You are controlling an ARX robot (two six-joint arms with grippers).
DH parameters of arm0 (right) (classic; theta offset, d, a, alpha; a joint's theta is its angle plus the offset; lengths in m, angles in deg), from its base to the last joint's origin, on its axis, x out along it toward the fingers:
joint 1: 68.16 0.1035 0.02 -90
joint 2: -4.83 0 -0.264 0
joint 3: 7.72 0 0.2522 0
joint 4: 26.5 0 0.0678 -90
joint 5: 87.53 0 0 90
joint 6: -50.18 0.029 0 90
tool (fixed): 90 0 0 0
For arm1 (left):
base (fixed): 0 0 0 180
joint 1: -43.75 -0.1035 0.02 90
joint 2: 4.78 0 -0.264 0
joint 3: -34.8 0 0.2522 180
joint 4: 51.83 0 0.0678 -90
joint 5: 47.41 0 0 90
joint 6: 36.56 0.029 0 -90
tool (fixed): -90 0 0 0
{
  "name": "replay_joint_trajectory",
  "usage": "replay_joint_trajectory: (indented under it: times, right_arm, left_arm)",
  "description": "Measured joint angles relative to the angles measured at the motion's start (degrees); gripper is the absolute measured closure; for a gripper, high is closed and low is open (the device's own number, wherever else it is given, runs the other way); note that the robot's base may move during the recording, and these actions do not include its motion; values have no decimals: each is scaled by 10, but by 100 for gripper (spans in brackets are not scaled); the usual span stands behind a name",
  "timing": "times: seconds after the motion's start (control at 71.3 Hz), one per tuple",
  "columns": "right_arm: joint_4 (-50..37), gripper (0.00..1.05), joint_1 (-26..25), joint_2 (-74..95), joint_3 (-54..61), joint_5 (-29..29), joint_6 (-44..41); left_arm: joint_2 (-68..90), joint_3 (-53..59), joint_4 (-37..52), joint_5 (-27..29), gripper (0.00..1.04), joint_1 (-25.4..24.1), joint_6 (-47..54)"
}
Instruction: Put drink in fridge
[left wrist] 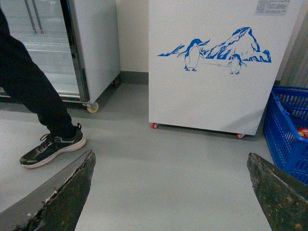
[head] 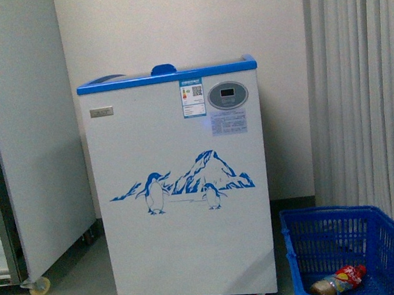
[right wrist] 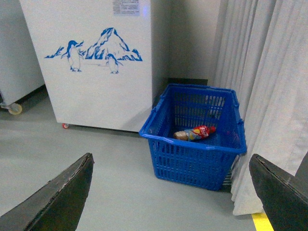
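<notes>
Right tool [right wrist: 171,158] wide apart above floor [right wrist: 115,187], drink [right wrist: 195,133] in basket [right wrist: 192,166] beside fridge [right wrist: 101,96]

Penguin-fronted fridge [left wrist: 216,86] beside blue basket [left wrist: 285,137], sneaker [left wrist: 53,147] nearby

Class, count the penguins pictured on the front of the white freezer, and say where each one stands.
2. The larger penguin stands left of the blue mountain; the smaller penguin stands at its foot, further right. None looks hidden.

Shop-like room, chest freezer [head: 175,142], blue basket [head: 329,210]
</notes>
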Motion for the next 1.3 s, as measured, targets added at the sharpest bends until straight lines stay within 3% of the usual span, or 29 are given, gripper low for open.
replay_joint_trajectory:
  times: [1.304]
  right_arm:
    - [0,8,0,0,0,0,0]
  left_arm:
    - [0,0,0,0,8,0,0]
